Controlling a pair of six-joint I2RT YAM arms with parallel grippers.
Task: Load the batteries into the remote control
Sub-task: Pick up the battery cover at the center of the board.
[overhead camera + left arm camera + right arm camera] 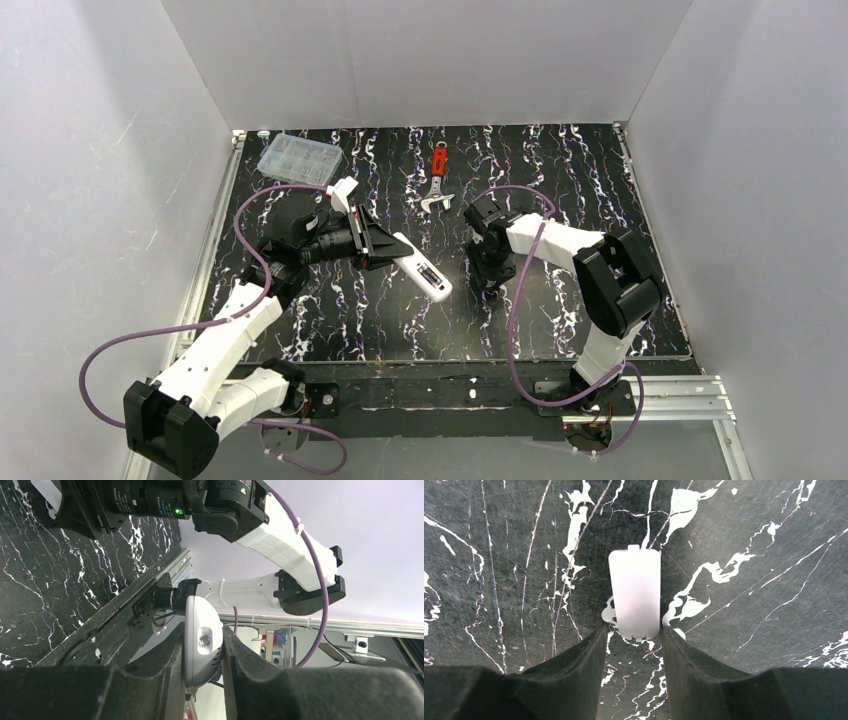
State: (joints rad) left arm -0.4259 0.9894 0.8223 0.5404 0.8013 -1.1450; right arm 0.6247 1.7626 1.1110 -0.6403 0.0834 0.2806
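L gripper [202, 639] is pinching the remote control [422, 272] by one end, fingers pressed tight on its two long sides. The rest of the remote sticks out past the fingertips, slanting toward near-right in the top view. Dark marks w/ a red fleck show on its upper side, too small to tell if they're batteries.

R gripper [634, 632] is just right of the remote, not touching it, pointing down at the surface. Its fingers are spread, one each side of the near end of a flat white cover [635, 590] lying on the table. Thin gaps seem to show btwn pads and cover, so no pinch seen.

Table [560, 180] is black w/ white marble-like veins, scuffed in the close view. Plain white walls [420, 60] box it in on three sides. An alu rail [215, 230] runs along the edge left of the remote, another along the near edge by the arm bases.

Red-handled wrench [437, 180] lies beyond the remote, well apart. Clear compartment box [298, 157] sits beyond and left of the remote, at the far-left corner. Purple cables [512, 320] loop off both arms. In the top view the R arm's wrist hides the cover.
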